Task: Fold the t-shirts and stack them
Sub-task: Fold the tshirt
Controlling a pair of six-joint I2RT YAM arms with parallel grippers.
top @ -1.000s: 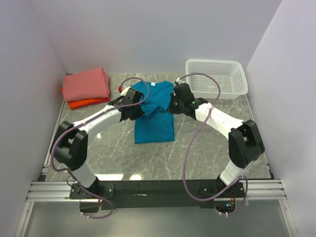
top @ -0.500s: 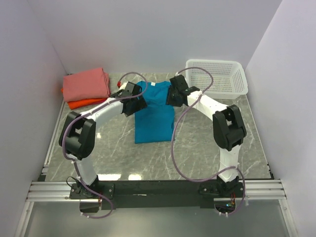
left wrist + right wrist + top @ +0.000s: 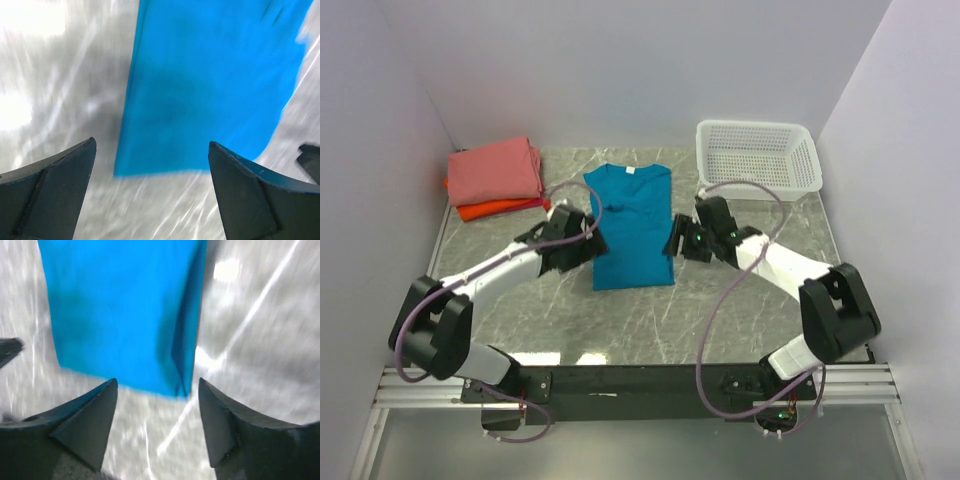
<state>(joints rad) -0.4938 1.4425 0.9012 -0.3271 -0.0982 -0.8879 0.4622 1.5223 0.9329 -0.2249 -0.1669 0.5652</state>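
The teal shirt (image 3: 632, 225) lies flat in the middle of the grey marble tabletop (image 3: 740, 310). Its sleeves are tucked in so that it forms a long rectangle, with the collar at the far end and the hem toward the arms. The left claw (image 3: 588, 245) sits just beside the shirt's left long edge, down near the hem. The right claw (image 3: 678, 243) sits just beside the right long edge at about the same level, so the shirt lies between the two.

From above, the fingers are too small to judge. The wrist views settle it: the left claw (image 3: 152, 145) is spread wide with nothing in it, and the shirt (image 3: 210, 90) lies ahead of it, its hem running across the gap between the fingers. The right claw (image 3: 157, 385) is also spread and holds nothing. Ahead of it, the shirt (image 3: 120, 310) shows a folded-under layer along its right edge that cannot be made out from above. Both wrist views are blurred.

Only the overhead view shows the rest. A folded pink shirt (image 3: 495, 170) lies on an orange one (image 3: 495, 209) in the far-left corner, well apart from both claws. A white mesh basket (image 3: 760, 185) stands at the far right.
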